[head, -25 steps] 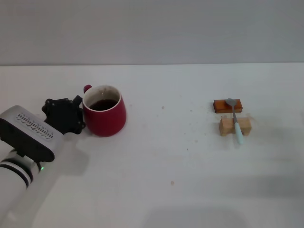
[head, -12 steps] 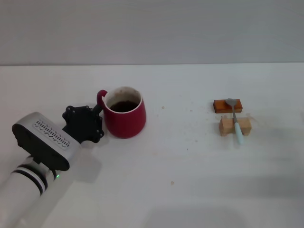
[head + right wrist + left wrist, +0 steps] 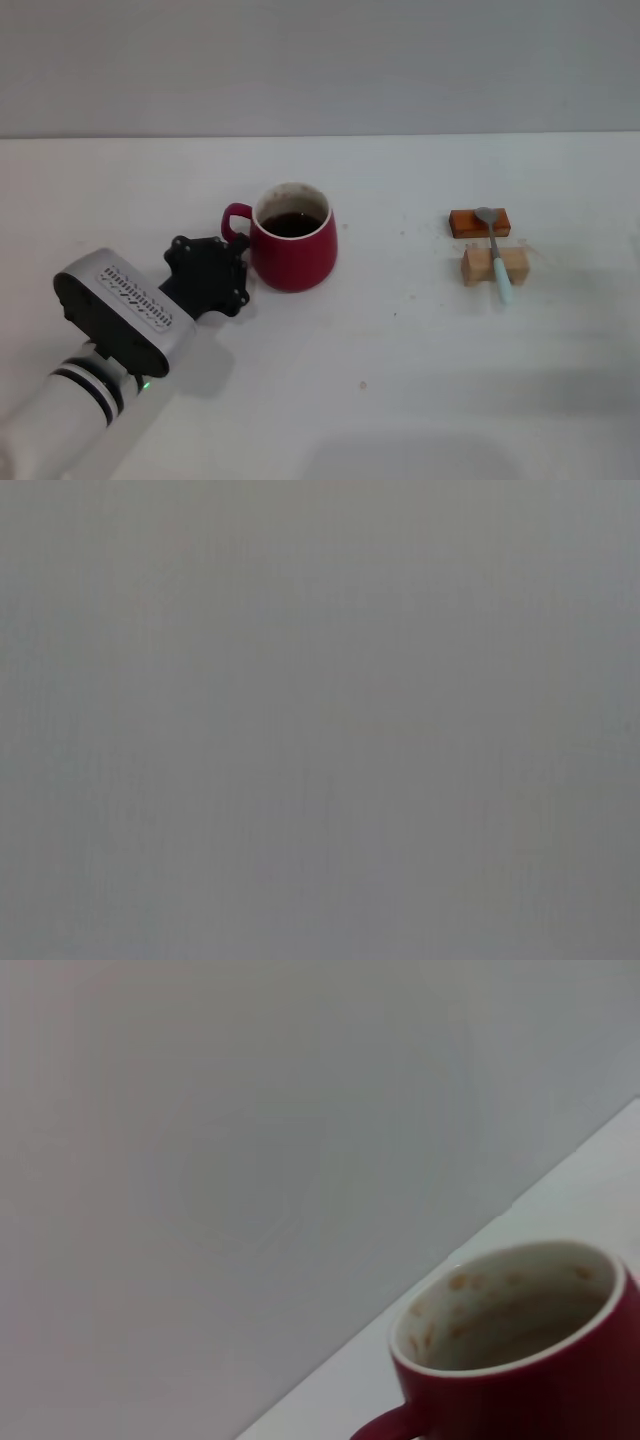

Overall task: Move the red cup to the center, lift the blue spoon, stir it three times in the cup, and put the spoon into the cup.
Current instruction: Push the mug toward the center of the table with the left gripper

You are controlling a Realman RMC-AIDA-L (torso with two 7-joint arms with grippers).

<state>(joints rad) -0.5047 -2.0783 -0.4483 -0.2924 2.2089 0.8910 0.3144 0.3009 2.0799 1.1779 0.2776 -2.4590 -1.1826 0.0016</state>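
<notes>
Meanwhile, the squat dark-red ceramic mug (image 3: 293,250) with white inner wall and dark liquid has been pushed rightward across the white table (image 3: 400,400) since the earlier frames, and now stands upright close to the centre. Its loop handle faces the left gripper (image 3: 236,268), which is pressed against it; whether those fingers are spread or clamped cannot be told. The small spoon (image 3: 495,251) with pale blue handle lies unmoved, well apart, across an orange-brown block (image 3: 479,222) and a tan wooden block (image 3: 494,266). The right gripper is not seen.
</notes>
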